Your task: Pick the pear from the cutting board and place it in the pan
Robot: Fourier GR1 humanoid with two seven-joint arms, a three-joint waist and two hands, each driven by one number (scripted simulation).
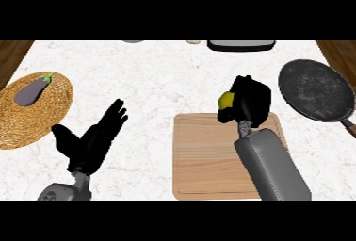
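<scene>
Marble counter [160, 70] w/ cutting board [205, 155], pan [316, 92], woven mat [28, 124]

- The marble counter [160, 70] is bright and evenly lit from near to far; the light is flat and diffuse.
- The cutting board [208, 160] shows a thin darker rim along its left and near edges.
- The left hand [90, 141] and right hand [249, 101] are near-solid dark shapes with little inner shading.
- The pear [227, 100], held in the right hand, stands out bright yellow.
- The pan [316, 92] has a faint, speckled grey sheen.
</scene>
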